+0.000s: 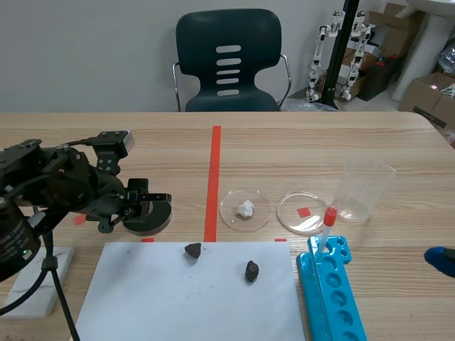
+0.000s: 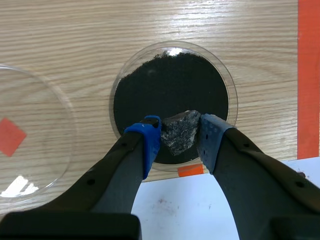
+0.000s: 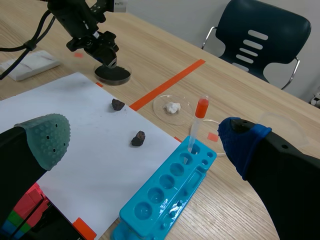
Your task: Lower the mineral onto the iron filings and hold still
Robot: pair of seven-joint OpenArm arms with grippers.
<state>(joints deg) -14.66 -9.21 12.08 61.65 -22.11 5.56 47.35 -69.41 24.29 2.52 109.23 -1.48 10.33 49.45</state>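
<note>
My left gripper [image 2: 180, 136] is shut on a rough grey-black mineral [image 2: 180, 132], pinched between its blue pads. The mineral hangs over the near part of a clear round dish [image 2: 227, 82] filled with black iron filings [image 2: 167, 85]. Whether it touches the filings I cannot tell. In the scene view the left gripper [image 1: 148, 206] sits just over that dish [image 1: 158, 222], left of the red tape line. My right gripper [image 3: 145, 136] is open and holds nothing, raised at the table's right edge [image 1: 441, 260].
Two dark rocks [image 1: 193, 249] [image 1: 252, 270] lie on a white paper sheet [image 1: 142, 298]. A dish with a white lump [image 1: 245, 209], an empty dish [image 1: 301, 212], a plastic beaker [image 1: 364, 188] and a blue tube rack [image 1: 334, 291] stand right of the line.
</note>
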